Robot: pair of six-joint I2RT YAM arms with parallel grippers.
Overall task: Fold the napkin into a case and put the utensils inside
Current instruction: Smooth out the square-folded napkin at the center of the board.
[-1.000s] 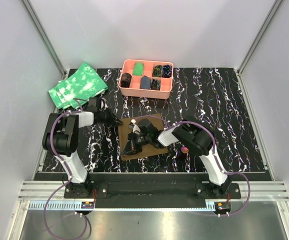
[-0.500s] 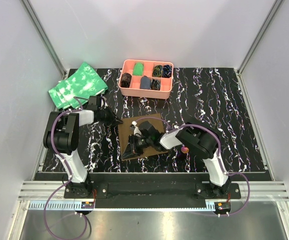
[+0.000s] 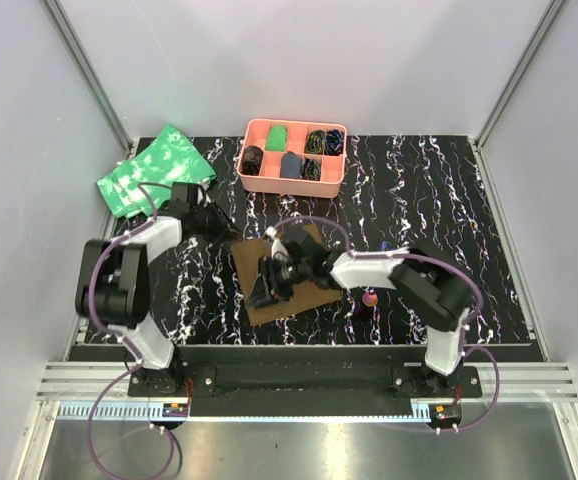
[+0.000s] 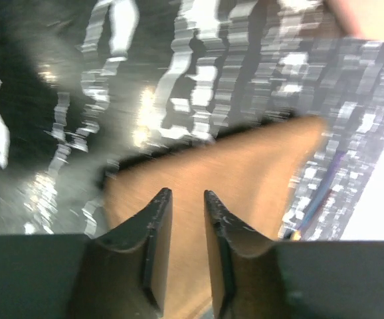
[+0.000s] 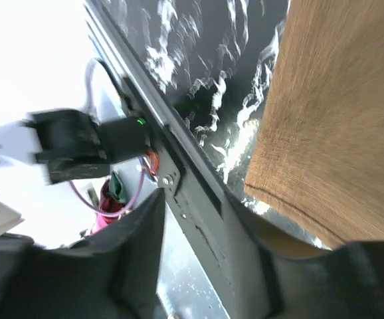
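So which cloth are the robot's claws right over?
The plain brown square cloth mid-table: the left gripper and right gripper both hover over it. The green white-speckled cloth lies apart, far left.

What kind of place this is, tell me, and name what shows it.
Probably a robot test cell: two arms bolted to a metal rail, plain white walls, and a marbled black table with a pink tray.
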